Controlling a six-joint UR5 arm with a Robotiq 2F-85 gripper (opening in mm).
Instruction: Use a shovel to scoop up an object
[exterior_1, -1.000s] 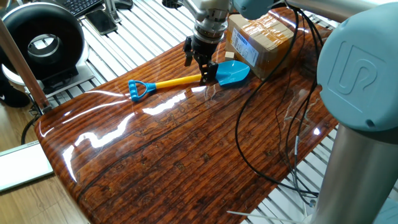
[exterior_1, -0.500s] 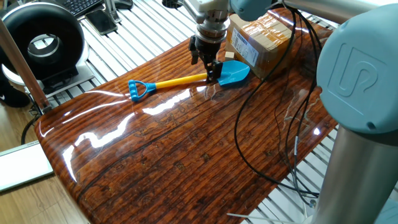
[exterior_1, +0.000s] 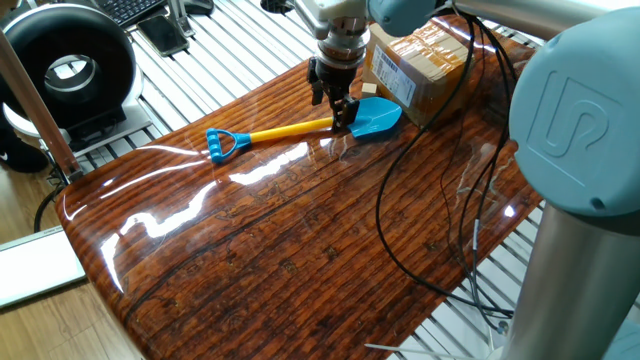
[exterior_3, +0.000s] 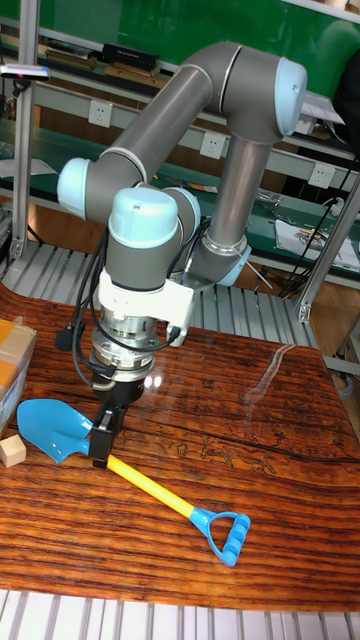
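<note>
The shovel lies flat on the wooden table, its blue blade (exterior_1: 376, 117) (exterior_3: 55, 430) next to the cardboard box. Its yellow shaft (exterior_1: 288, 128) (exterior_3: 150, 486) runs out to the blue D-handle (exterior_1: 222, 143) (exterior_3: 228, 533). My gripper (exterior_1: 341, 116) (exterior_3: 102, 440) points straight down where the shaft meets the blade, its fingers wide open above the shaft. The object, a tiny tan wooden cube (exterior_3: 12, 452), sits on the table just beyond the blade tip in the tall fixed view. It also shows in the fixed view.
A taped brown cardboard box (exterior_1: 415, 58) (exterior_3: 14, 366) stands right behind the blade. Black cables (exterior_1: 430, 200) hang across the right half of the table. A black round device (exterior_1: 68, 65) sits off the table at far left. The robot's base column (exterior_1: 575, 200) fills the right.
The gripper's fingers were spread wide over the shaft a second ago and have closed only a little. The shovel has not moved.
</note>
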